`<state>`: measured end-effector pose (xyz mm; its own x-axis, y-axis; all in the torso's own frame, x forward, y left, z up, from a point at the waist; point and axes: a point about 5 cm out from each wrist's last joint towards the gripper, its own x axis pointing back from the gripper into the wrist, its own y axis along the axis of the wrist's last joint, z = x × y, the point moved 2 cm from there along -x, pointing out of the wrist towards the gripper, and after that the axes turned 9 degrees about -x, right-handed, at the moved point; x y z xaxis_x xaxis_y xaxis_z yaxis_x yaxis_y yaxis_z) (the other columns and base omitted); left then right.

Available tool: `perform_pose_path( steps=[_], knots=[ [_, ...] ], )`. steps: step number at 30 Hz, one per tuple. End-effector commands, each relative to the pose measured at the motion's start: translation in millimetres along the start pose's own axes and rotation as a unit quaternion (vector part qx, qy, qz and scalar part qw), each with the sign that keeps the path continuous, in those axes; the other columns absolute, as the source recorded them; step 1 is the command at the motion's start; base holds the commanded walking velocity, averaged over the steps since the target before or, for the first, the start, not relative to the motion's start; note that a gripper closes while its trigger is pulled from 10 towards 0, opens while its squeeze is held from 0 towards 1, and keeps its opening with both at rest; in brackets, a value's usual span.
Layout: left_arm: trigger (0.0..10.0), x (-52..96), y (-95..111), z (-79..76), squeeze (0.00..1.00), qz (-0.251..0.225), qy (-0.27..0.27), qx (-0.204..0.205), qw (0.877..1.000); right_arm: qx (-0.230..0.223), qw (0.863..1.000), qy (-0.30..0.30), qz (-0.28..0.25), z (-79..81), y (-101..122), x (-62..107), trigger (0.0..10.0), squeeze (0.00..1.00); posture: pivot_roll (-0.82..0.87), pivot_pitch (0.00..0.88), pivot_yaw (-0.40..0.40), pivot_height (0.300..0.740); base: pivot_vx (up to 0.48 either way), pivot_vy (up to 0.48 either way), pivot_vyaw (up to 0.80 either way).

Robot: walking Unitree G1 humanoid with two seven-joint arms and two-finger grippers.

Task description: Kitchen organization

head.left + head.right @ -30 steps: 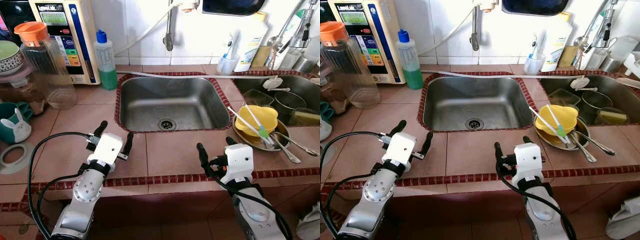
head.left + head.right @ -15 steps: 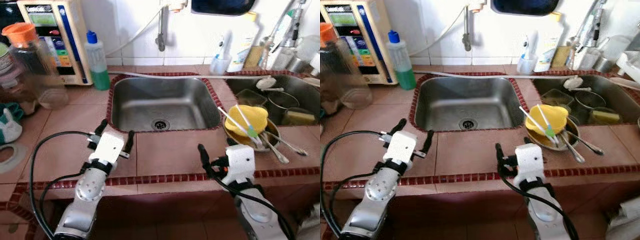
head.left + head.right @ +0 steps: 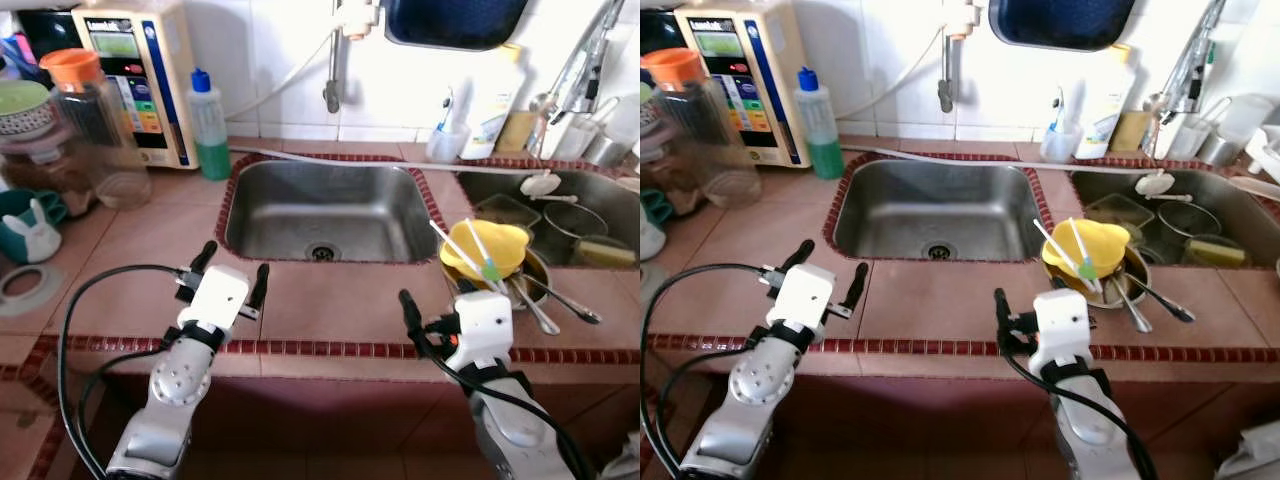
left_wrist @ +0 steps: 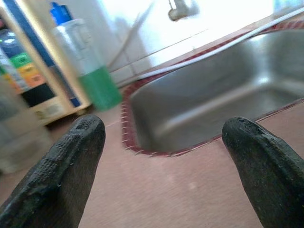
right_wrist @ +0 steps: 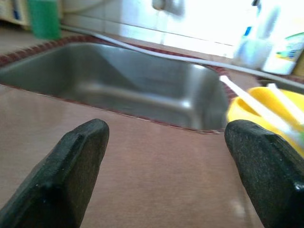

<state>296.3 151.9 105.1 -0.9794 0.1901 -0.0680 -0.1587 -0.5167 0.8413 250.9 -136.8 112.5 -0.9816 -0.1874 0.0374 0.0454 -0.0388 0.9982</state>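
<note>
one tiled counter, steel sink

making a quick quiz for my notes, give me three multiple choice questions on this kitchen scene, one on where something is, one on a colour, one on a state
1. Where does the yellow bowl sit?
A. inside the left sink
B. on the metal plate between the two sinks
C. beside the water purifier

2. What colour is the lid of the clear jar?
A. orange
B. blue
C. white

3. How do the two grippers stand?
A. both shut on spoons
B. left shut, right open
C. both open and holding nothing

Answers:
1. B, the bowl rests on the plate on the counter to the right of the left sink.
2. A, its cap is orange.
3. C, the left gripper and right gripper hover over the counter, and both wrist views show the fingers spread apart.
</note>
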Motion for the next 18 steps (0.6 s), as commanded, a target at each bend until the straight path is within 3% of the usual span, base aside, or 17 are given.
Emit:
perform_pose_path(
  steps=[1, 18],
  knots=[
    [10.0, -1.2, 3.7, -2.2, 0.0, -0.006, -0.004, 0.0, 1.0, 0.006, 1.0, -0.007, -0.001, -5.4, 1.0, 0.8, 10.0, 0.0, 0.11, 0.0, -0.01, 0.74, 0.0, 0.0, 0.0],
    [10.0, -1.8, 3.5, -1.0, 0.0, -0.004, -0.006, 0.008, 1.0, 0.004, 1.0, -0.008, -0.001, -4.7, 0.4, 0.8, 10.0, 0.0, 0.12, 0.0, -0.008, 0.74, 0.0, 0.0, 0.0]
  ],
)
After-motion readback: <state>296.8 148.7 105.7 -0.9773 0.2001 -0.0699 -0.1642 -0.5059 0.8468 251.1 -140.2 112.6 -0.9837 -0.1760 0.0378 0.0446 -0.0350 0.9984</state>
